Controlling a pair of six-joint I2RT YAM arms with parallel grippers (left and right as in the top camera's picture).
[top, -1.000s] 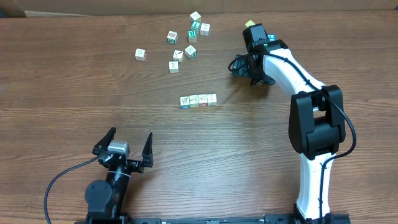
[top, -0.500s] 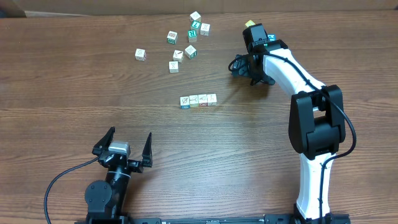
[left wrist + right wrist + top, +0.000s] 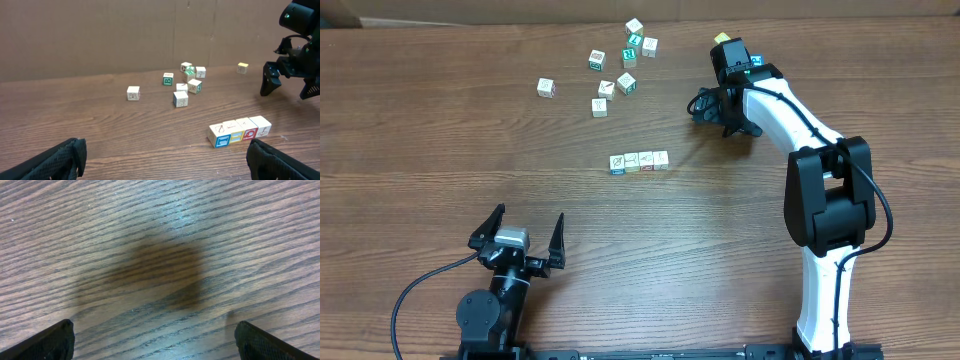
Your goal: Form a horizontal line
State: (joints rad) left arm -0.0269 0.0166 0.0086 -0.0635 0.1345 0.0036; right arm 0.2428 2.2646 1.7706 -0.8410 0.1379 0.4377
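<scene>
The horizontal line (image 3: 639,161) is a row of four pale picture cubes touching edge to edge in the middle of the table. It also shows in the left wrist view (image 3: 240,131), with blue, yellow and red marks on its front faces. My left gripper (image 3: 519,232) is open and empty near the table's front edge, well short of the row. My right gripper (image 3: 718,110) is open and empty, low over bare wood to the right of and behind the row. The right wrist view shows only wood grain between its fingertips (image 3: 155,340).
Several loose cubes (image 3: 612,70) lie scattered at the back of the table, also in the left wrist view (image 3: 182,85). One yellowish cube (image 3: 721,38) sits behind the right arm, also seen in the left wrist view (image 3: 242,68). A brown wall (image 3: 100,35) stands behind.
</scene>
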